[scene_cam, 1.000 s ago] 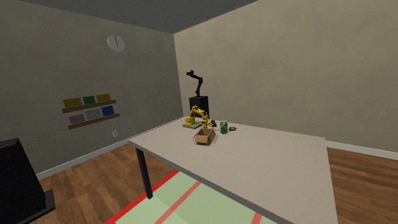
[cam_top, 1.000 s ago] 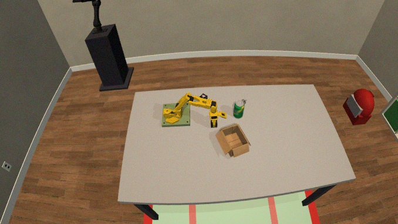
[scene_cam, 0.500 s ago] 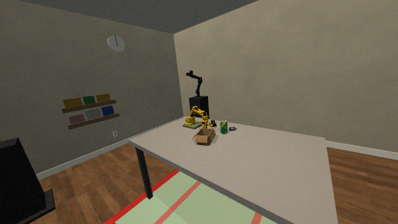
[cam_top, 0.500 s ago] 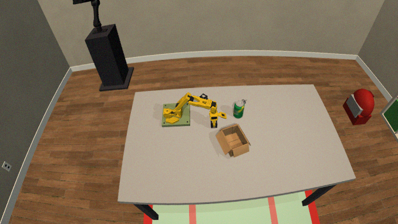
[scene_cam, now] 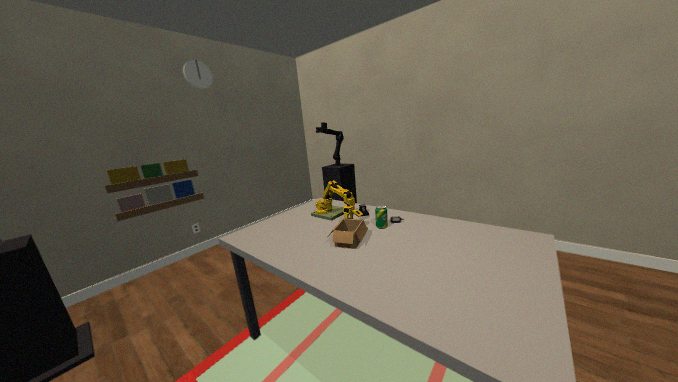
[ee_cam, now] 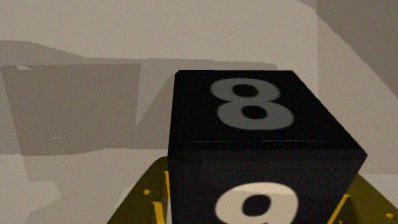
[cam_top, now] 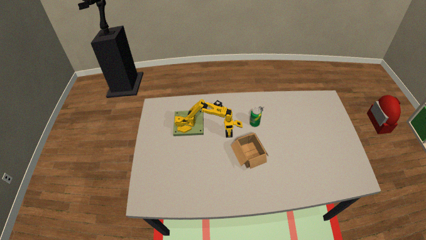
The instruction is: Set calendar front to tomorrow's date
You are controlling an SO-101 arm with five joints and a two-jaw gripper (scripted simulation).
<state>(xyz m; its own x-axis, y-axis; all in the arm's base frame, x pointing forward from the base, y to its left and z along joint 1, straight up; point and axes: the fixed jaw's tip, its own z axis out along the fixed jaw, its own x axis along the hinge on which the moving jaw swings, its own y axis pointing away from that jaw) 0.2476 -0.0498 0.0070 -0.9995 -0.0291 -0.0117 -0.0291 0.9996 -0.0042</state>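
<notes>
My gripper (cam_top: 229, 131) points down at the table, just beside the near corner of the cardboard box, and is shut on a black date cube (ee_cam: 260, 150). In the wrist view the cube fills the lower middle. A grey 8 (ee_cam: 251, 105) is on its upper face and a white rounded digit, cut off by the frame edge, is on the face nearest the camera. Yellow jaw parts (ee_cam: 142, 200) show on both sides under it. A small dark object (cam_top: 217, 103) lies behind the arm; I cannot tell whether it is the calendar tray. The second cube is not visible.
An open cardboard box (cam_top: 249, 150) stands right in front of the gripper, and also shows in the exterior view (scene_cam: 348, 232). A green can (cam_top: 256, 117) stands to the right of the arm. The arm's green base plate (cam_top: 188, 123) is at the left. Another small dark item (scene_cam: 396, 219) lies beyond the can.
</notes>
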